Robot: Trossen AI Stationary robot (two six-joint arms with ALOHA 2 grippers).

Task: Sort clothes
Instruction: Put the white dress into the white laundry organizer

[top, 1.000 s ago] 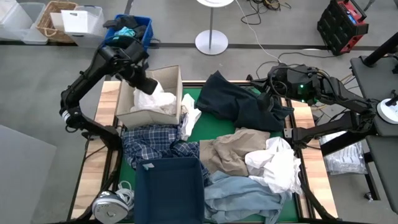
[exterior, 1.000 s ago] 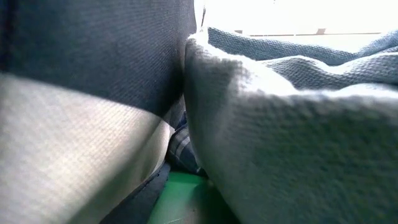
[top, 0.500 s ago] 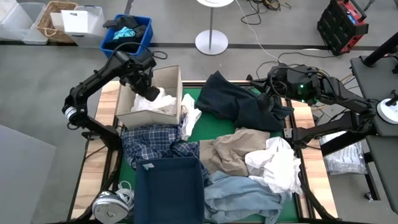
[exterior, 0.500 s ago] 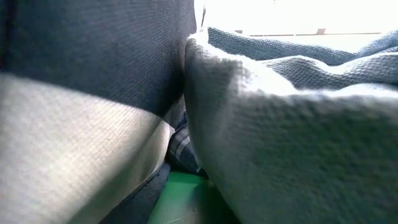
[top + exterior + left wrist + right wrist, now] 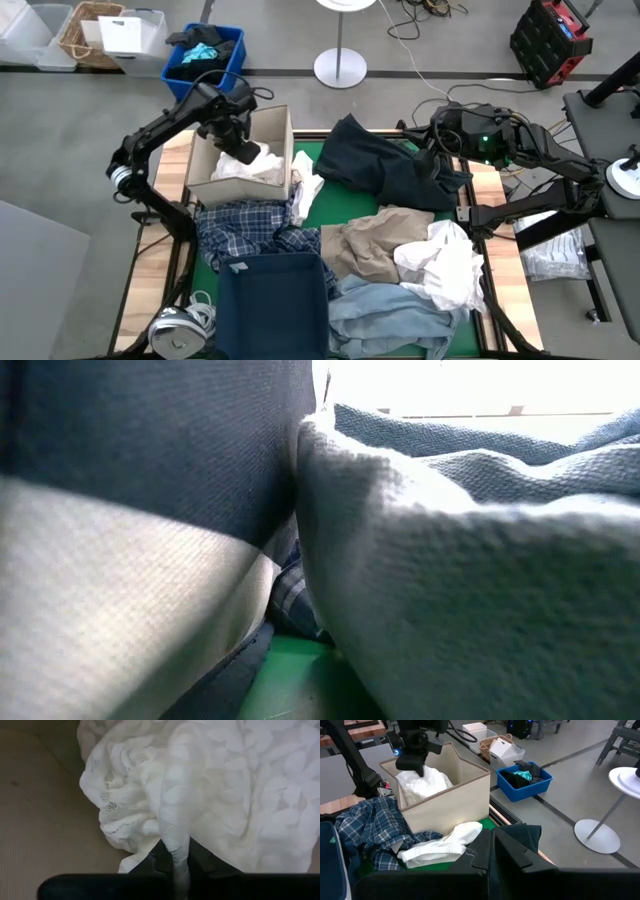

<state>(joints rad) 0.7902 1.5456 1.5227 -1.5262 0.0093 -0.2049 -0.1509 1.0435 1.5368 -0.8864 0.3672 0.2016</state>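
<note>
A beige fabric box (image 5: 272, 122) stands at the table's far left with a white lace garment (image 5: 258, 168) piled in it. My left gripper (image 5: 245, 152) hangs over that pile, shut on the garment (image 5: 210, 785). On the green mat lie a plaid shirt (image 5: 245, 232), a small white shirt (image 5: 306, 195), a dark navy piece (image 5: 385, 165), tan trousers (image 5: 365, 245), a white shirt (image 5: 445, 265) and light blue denim (image 5: 385, 315). My right gripper (image 5: 440, 165) sits shut at the navy piece's right edge (image 5: 520, 834); I cannot tell whether it touches the cloth. My left gripper pinches a narrow raised fold (image 5: 174, 837) of the white lace garment between its two fingers. The fingers come from above, pointing down into the box. The rest of the garment lies heaped on the box's floor below the fingers.
A dark blue fabric bin (image 5: 272, 305) stands at the near edge, and its wall and the denim block the low view. Beyond the table's far left, a blue crate (image 5: 205, 50) holds a black and teal bundle. A small white pedestal table stands behind the table.
My left gripper has moved a little toward the table's right and near edges and down onto the white pile in the box. The arm's elbow has swung with it.
</note>
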